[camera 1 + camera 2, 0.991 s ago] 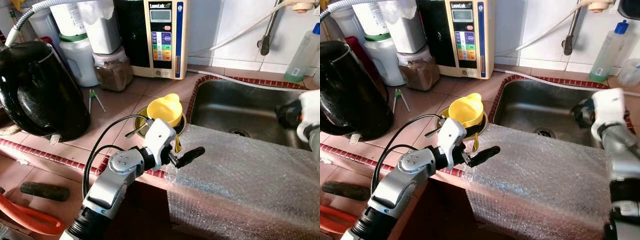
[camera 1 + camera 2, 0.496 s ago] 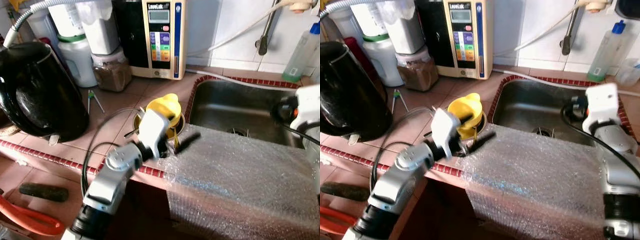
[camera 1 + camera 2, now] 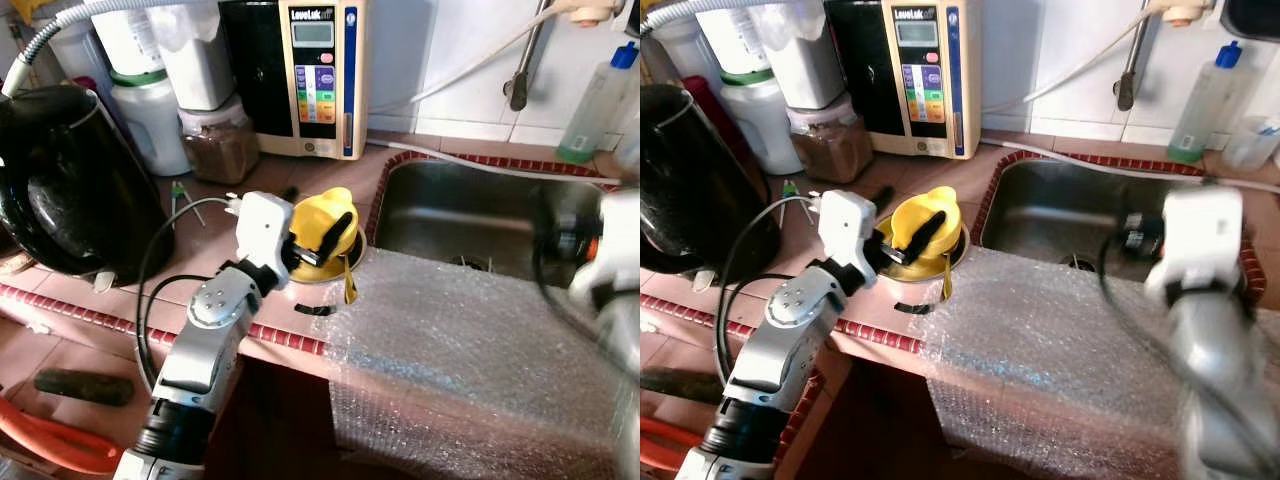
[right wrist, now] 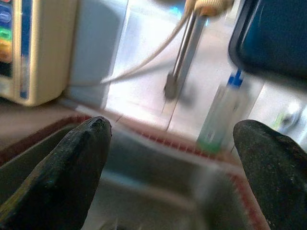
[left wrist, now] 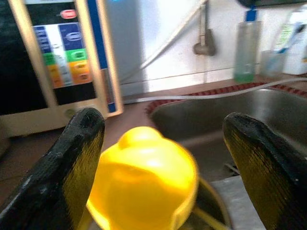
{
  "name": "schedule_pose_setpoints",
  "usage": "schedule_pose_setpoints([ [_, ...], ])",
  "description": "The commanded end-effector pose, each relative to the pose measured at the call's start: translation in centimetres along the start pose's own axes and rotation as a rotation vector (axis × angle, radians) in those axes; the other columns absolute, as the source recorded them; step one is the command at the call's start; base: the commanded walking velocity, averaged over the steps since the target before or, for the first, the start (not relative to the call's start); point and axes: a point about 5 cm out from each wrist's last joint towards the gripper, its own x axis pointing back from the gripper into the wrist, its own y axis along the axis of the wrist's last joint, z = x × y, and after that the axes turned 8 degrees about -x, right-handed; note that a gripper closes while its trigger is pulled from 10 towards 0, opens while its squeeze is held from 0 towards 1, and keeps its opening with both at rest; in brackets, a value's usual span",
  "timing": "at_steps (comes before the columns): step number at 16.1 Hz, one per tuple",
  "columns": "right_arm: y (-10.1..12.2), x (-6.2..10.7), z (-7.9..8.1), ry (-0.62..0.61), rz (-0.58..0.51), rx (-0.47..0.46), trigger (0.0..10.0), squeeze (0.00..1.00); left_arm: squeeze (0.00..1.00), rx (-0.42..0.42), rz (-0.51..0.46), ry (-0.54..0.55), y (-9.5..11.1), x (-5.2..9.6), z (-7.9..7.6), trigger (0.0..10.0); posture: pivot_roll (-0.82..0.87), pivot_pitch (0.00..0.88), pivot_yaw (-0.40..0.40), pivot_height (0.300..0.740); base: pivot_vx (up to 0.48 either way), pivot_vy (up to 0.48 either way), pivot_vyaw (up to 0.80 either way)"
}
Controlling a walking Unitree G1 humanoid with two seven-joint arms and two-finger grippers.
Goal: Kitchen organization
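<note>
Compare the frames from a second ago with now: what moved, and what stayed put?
The left gripper swung from over the bubble wrap back to the yellow funnel; its open fingers now straddle it without closing. The right gripper, open, sits above the sink, blurred from motion. Funnel, kettle, jars and water machine stayed where they were.

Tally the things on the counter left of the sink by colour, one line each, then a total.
Black: 1, the kettle
Yellow: 1, the funnel
White: 3, the lidded tub, the tub stacked on it and the container stacked on the jar
Brown: 1, the jar
Cream: 1, the water unit
Total: at least 9, with the green-topped tongs and the bowl under the funnel
</note>
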Motion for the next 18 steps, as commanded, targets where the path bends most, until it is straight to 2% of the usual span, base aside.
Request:
schedule_pose_setpoints([
  [1, -0.4, 1.1, 0.5, -0.041, 0.033, -0.055, 10.0, 0.00, 0.00, -0.011, 0.029, 0.060, -0.7, 1.1, 0.7, 10.0, -0.10, 0.023, 0.077, 0.740, 0.000, 0.000, 0.00],
  [3, -0.7, 2.6, 0.9, -0.094, 0.042, -0.097, 10.0, 0.00, 0.00, -0.032, 0.029, 0.062, -1.0, 1.9, 0.6, 10.0, -0.10, 0.022, 0.073, 0.740, 0.000, 0.000, 0.00],
  [6, -1.8, 4.4, 0.9, -0.192, 0.132, -0.146, 10.0, 0.00, 0.00, -0.043, 0.070, 0.101, -1.6, 2.7, 1.3, 10.0, -0.10, 0.029, 0.072, 0.740, 0.000, 0.000, 0.00],
  [7, -1.9, 4.7, 1.2, -0.186, 0.144, -0.129, 10.0, 0.00, 0.00, -0.043, 0.081, 0.103, -1.8, 3.0, 1.3, 10.0, -0.10, 0.029, 0.073, 0.740, 0.000, 0.000, 0.00],
  [9, -1.7, 4.5, 1.5, -0.163, 0.130, -0.230, 10.0, 0.00, 0.00, -0.024, 0.081, 0.086, -1.9, 2.8, 1.1, 10.0, -0.11, 0.027, 0.072, 0.740, 0.000, 0.000, 0.00],
  [11, -1.4, 4.2, 1.0, -0.181, 0.126, -0.163, 10.0, 0.00, 0.00, -0.023, 0.082, 0.091, -1.9, 2.6, 1.0, 10.0, -0.12, 0.023, 0.071, 0.740, 0.000, 0.000, 0.00],
  [12, -1.7, 4.1, 0.8, -0.158, 0.178, -0.122, 10.0, 0.00, 0.00, -0.035, 0.080, 0.089, -1.9, 2.4, 0.8, 10.0, -0.12, 0.023, 0.071, 0.740, 0.000, 0.000, 0.00],
  [15, -1.8, 4.1, 0.9, -0.075, 0.203, -0.128, 10.0, 0.00, 0.00, -0.044, 0.076, 0.053, -1.9, 2.2, 0.6, 10.0, -0.11, 0.021, 0.082, 0.740, 0.000, 0.000, 0.00],
  [17, -1.7, 3.7, 1.1, -0.091, 0.168, -0.102, 10.0, 0.00, 0.00, -0.057, 0.081, 0.034, -1.9, 2.3, 0.5, 10.0, -0.10, 0.017, 0.075, 0.740, 0.000, 0.000, 0.00],
  [18, -0.8, 2.9, 1.0, -0.138, 0.102, -0.065, 10.0, 0.00, 0.00, -0.040, 0.096, 0.040, -2.2, 2.5, 0.7, 10.0, -0.10, 0.019, 0.072, 0.740, 0.000, 0.000, 0.00],
])
